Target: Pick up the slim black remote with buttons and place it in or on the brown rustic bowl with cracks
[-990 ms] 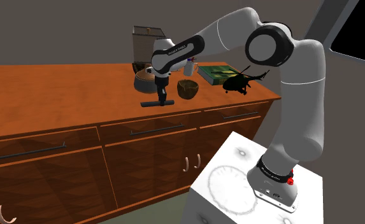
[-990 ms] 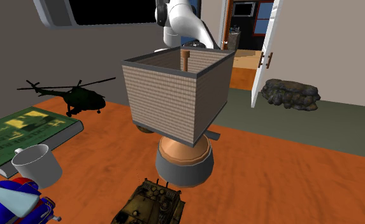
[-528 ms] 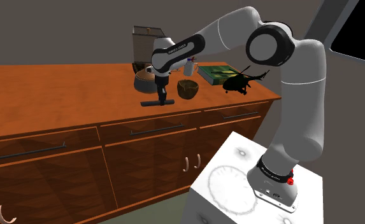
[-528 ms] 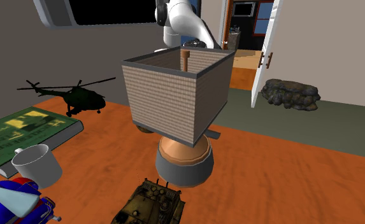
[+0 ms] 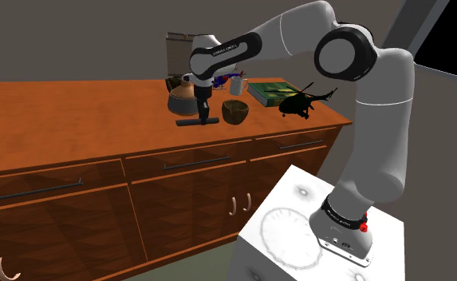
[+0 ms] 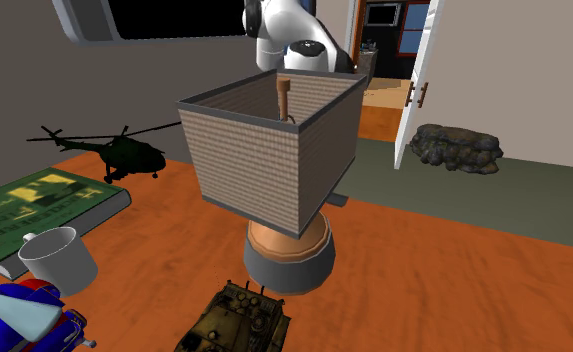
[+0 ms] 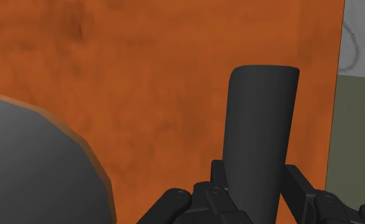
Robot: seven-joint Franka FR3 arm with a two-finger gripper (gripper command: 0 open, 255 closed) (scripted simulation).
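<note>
My gripper [image 5: 205, 114] is shut on the slim black remote [image 5: 196, 122], which lies crosswise in it a little above the orange wooden counter [image 5: 75, 120]. In the wrist view the remote [image 7: 260, 133] sticks out from between the black fingers [image 7: 302, 191]. The brown rustic bowl [image 5: 236, 112] stands on the counter just to the shoulder view's right of the gripper. One end of the remote [image 6: 337, 199] peeks out beside the woven lampshade in the second exterior view.
The grey and orange base of a lamp sits close behind the gripper. Above it is the lamp's woven shade, and beyond it are a white mug [image 5: 236, 84], a green book [image 5: 269, 90] and a toy helicopter [image 5: 301, 102]. A toy tank [image 6: 236, 318] stands nearby.
The gripper has risen a little with the remote and turned slightly. In the second exterior view the woven lampshade has shifted a bit toward the left.
</note>
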